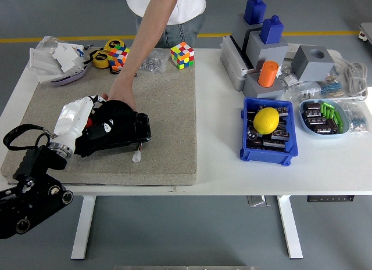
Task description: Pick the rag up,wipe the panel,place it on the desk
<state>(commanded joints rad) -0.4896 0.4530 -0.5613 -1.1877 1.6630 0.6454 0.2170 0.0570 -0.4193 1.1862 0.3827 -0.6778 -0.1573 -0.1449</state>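
One arm in view: the left, coming in from the lower left corner
Left hand (78, 120): white-shelled, fingers closed on the black rag (113, 116), pressing it on the panel
Panel (125, 132): glossy black, lying on the beige mat (168, 107) on the bench (232, 165)
Person's hand (121, 97): resting on the panel's far edge, just beside the rag
Right hand: out of view
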